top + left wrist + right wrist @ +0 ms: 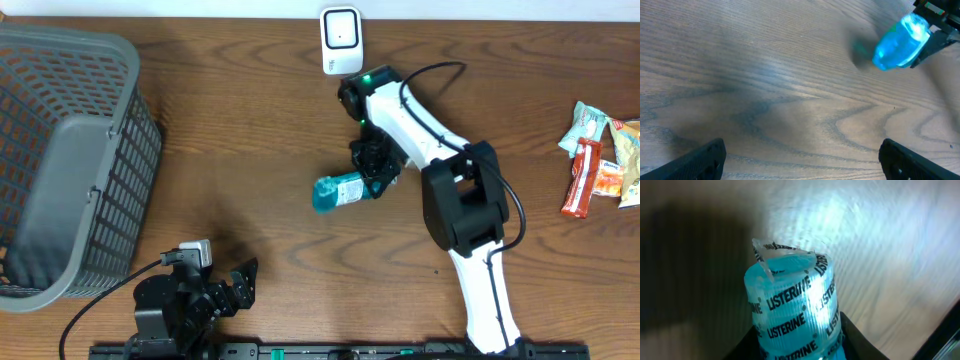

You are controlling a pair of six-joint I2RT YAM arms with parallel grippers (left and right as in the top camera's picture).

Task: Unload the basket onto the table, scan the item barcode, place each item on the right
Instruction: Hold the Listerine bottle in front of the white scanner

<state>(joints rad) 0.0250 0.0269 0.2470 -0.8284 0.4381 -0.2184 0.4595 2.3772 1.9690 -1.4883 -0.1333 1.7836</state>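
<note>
At the far left of the brown wooden table [250, 120] stands a grey slatted plastic basket [70, 160], probably the drop-off for items once they are scanned. Near the front edge the left claw [240, 282] is parked low with its fingers spread wide and nothing between them, out of the way of the work. Towards the middle, a small teal-blue plastic bottle [338, 191] lies on its side in the right claw [372, 172], which is closed around one end of it. That grip likely leaves the body and wrapper bare for reading. The clear film around the bottle [792, 310] repeats "LISTERINE" in dark capitals; no barcode shows in any view. The white box-shaped barcode scanner [341, 40] sits at the table's far edge, near but apart from the bottle, so the item has not yet been presented to it. Bright snack packets [598, 160] wait at the far right, their print too small to read.
</note>
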